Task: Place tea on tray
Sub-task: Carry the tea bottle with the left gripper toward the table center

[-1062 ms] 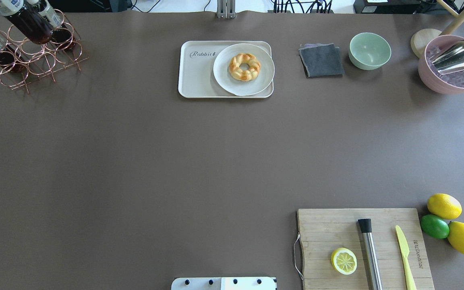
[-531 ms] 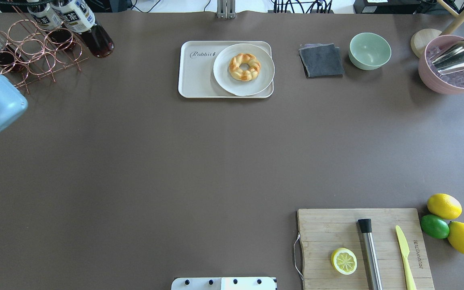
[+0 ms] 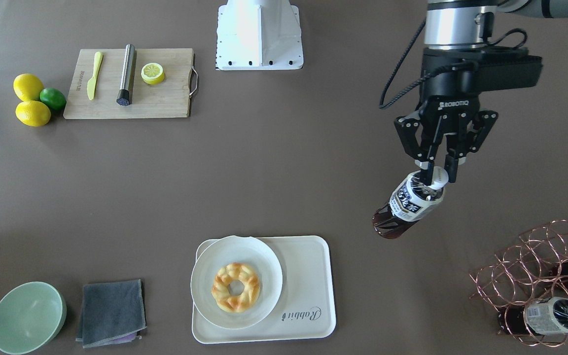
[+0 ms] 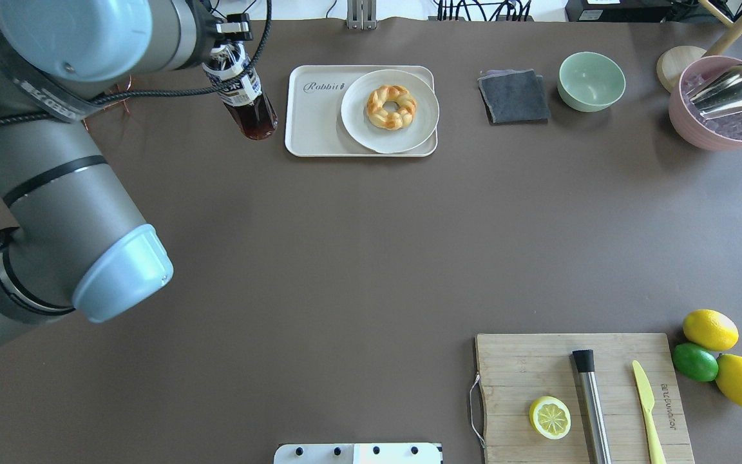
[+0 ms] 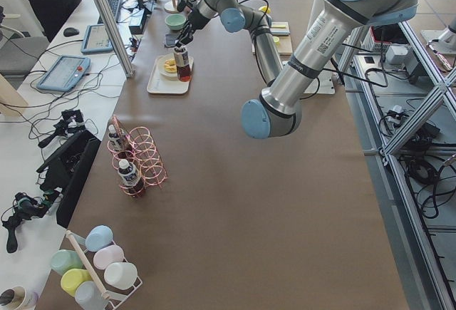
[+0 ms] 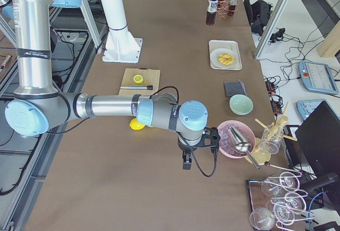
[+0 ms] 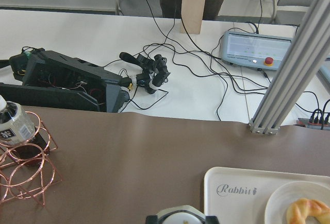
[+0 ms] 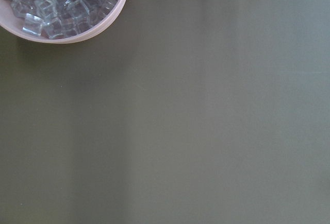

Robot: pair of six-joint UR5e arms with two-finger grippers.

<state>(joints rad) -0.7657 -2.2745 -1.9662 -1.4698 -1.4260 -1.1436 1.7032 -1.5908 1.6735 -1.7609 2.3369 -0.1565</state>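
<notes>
Exterior front-facing: left claw (image 3: 439, 176) pinches tea (image 3: 411, 202) by cap alone, tilted, near tray (image 3: 309, 276). I fear it swings loose or clips plate (image 3: 206, 266). Right claw (image 6: 186, 163): cannot tell.

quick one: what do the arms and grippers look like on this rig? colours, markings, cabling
Both are silver-grey tubes with light-blue joint caps: left arm, right arm. The left gripper is black, two-finger, with white ROBOTIQ lettering and a black cable at the wrist. The right gripper looks black too.

A doughnut (image 4: 391, 107) on a plate (image 4: 358, 122); 2 lemons (image 4: 710, 329) and 1 lime (image 4: 695, 361) beside the cutting board (image 4: 519, 367)
</notes>
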